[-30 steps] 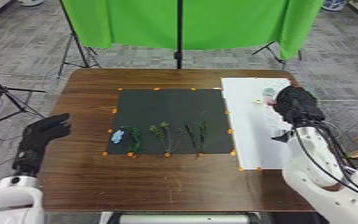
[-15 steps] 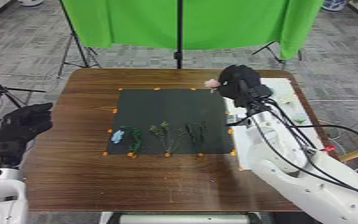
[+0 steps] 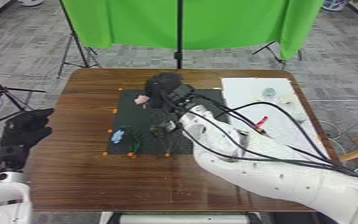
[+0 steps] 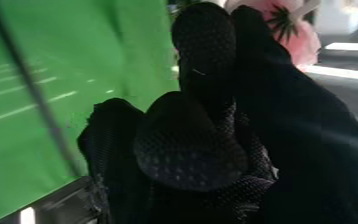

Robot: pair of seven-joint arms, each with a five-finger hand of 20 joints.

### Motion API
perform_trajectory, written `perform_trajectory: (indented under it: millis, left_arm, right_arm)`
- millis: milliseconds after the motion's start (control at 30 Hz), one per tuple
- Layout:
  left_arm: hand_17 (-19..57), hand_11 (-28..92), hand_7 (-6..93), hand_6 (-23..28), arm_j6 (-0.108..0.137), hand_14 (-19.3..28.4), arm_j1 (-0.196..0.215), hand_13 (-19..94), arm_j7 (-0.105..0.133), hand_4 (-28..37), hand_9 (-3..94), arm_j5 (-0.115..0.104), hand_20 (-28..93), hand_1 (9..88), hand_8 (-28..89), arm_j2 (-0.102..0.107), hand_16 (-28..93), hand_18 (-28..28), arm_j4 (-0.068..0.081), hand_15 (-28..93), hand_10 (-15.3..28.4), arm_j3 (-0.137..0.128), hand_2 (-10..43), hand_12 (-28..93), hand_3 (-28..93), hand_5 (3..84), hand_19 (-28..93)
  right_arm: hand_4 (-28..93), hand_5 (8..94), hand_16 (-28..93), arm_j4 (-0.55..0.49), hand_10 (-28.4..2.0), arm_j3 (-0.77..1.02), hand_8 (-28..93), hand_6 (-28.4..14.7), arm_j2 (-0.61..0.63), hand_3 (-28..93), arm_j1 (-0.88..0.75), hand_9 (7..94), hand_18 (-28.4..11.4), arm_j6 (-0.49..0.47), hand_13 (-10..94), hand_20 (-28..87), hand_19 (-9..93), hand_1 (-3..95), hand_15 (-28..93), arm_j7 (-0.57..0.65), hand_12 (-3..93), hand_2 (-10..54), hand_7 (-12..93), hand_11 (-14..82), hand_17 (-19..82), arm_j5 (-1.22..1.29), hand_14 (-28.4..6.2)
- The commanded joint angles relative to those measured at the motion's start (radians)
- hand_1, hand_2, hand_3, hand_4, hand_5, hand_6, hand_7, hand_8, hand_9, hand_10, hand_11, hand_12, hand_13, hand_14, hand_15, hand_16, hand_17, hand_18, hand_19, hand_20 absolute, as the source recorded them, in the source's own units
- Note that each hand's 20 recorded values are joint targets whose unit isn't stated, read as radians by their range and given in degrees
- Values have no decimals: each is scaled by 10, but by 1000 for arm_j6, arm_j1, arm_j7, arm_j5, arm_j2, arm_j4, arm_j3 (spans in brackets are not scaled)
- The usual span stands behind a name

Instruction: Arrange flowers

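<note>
Over a brown wooden desk (image 3: 95, 185), the black-gloved right hand (image 3: 164, 89) pinched a ruffled pink flower (image 3: 141, 99). Clean placement required lowering it before release.

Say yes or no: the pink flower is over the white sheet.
No, in the head view the pink flower is over the black mat, beside the right hand.

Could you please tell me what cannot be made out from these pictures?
- Pink flower: its stem, hidden by the right hand in the head view; its bloom, cut off by the top edge in the right wrist view.
- Dark mat: part of its right side, covered by the right arm in the head view.
- Pale items: too small to identify in the head view.
</note>
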Motion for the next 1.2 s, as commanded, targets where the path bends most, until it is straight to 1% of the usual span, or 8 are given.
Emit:
perform_trajectory:
  millis: [33, 133, 300, 400, 567, 700, 767, 1200]
  left_arm:
    - [194, 206, 214, 24, -40, 126, -28, 370, 7, -10, 393, 9, 413, 789, -86, -4, 29, 111, 14, 182, 114, 21, 67, 147, 473, 481, 232]
    - [212, 209, 214, 23, -63, 127, -48, 372, 5, -10, 400, 13, 411, 773, -88, 3, 28, 114, 18, 187, 113, 32, 62, 145, 488, 482, 185]
    - [224, 216, 214, 21, -82, 129, -72, 373, 4, -22, 406, 18, 355, 749, -89, 14, 24, 116, 27, 192, 112, 55, 52, 141, 516, 482, 158]
    - [222, 217, 213, 22, -88, 129, -70, 373, 2, -25, 408, 20, 347, 741, -89, 12, 22, 117, 23, 194, 112, 53, 48, 140, 527, 482, 162]
    - [219, 217, 213, 21, -89, 130, -74, 374, 10, -29, 411, 18, 342, 733, -89, 9, 20, 117, 25, 196, 114, 59, 45, 139, 538, 483, 168]
    - [218, 217, 212, 21, -101, 131, -92, 374, 10, -34, 411, 20, 339, 732, -89, 10, 20, 117, 34, 197, 113, 68, 45, 138, 540, 483, 169]
    - [217, 217, 212, 21, -107, 131, -95, 374, 5, -35, 412, 21, 339, 732, -89, 11, 20, 117, 32, 197, 113, 68, 46, 138, 539, 482, 170]
    - [209, 223, 215, 18, -145, 133, -106, 376, -2, -36, 415, 16, 337, 704, -91, 17, 17, 118, 43, 205, 113, 69, 35, 134, 560, 482, 176]
  right_arm:
    - [-179, 795, 373, 131, -76, -103, 75, 16, -170, 596, 111, 923, -120, -54, 936, 602, 932, 605, 594, 12, 459, -95, 274, 203, 657, -24, 11]
    - [-180, 795, 373, 178, -76, -135, 73, 16, -211, 598, 139, 923, -121, -70, 936, 603, 932, 604, 595, 30, 460, -95, 276, 203, 657, -34, 11]
    - [-180, 793, 373, 229, -75, -160, 70, 16, -243, 600, 160, 922, -121, -73, 936, 603, 932, 603, 595, 59, 458, -95, 278, 201, 657, -53, 11]
    - [-181, 793, 373, 249, -75, -168, 69, 16, -253, 599, 161, 922, -121, -97, 936, 603, 932, 603, 595, 75, 457, -95, 278, 200, 657, -82, 11]
    - [-181, 790, 374, 288, -74, -188, 68, 17, -260, 598, 160, 921, -122, -106, 936, 604, 932, 603, 594, 86, 455, -95, 281, 193, 656, -90, 11]
    - [-184, 786, 375, 315, -73, -188, 66, 19, -264, 597, 155, 923, -122, -107, 936, 604, 932, 603, 594, 102, 451, -95, 283, 171, 655, -85, 11]
    - [-184, 785, 375, 325, -73, -189, 65, 19, -264, 596, 151, 924, -122, -108, 936, 604, 932, 603, 594, 101, 453, -95, 285, 160, 655, -87, 11]
    - [-169, 756, 377, 308, -78, -163, 59, 10, -249, 596, 125, 907, -126, -157, 928, 604, 932, 558, 594, 95, 445, -95, 245, 147, 649, -66, 7]
